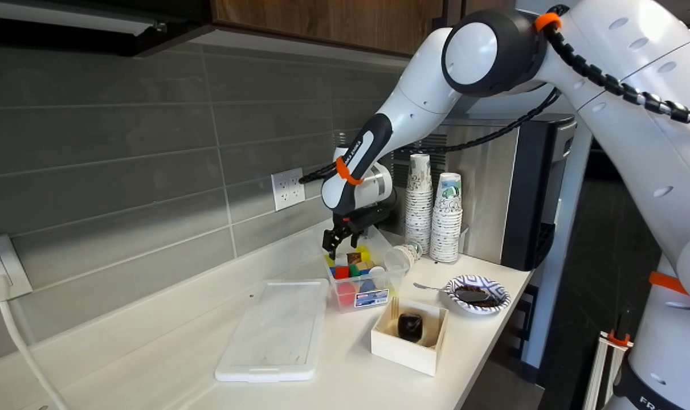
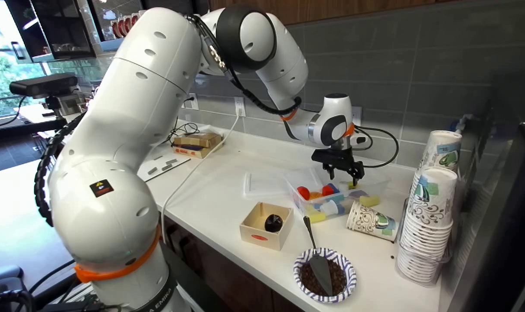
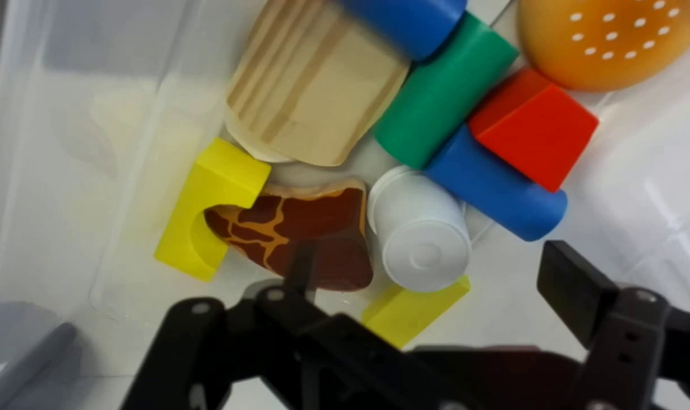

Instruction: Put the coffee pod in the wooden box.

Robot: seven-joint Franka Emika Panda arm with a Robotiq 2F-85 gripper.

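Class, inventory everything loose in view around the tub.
Tub: 1, transparent, on counter
Lid: 1, whitish, beside tub
Toy pieces: many, multicoloured, in tub
Pod-like cup: at least 1, white, in tub
Wooden box: 1, pale, on counter
Unidentified object: 1, black, in box
Bowl: 1, white-violet, on counter, holding brown bits
Spatula: 1, grey, in bowl
Lying cup: 1, white, beside tub
Cup stacks: 2, white, on counter
Tool: 1, black, over tub
Arm: 1, white, above counter

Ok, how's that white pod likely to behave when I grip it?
The white pod may roll, given its round body. Its smooth-looking, tapered wall could slip when squeezed. The neighbouring brown piece might block it on one side.
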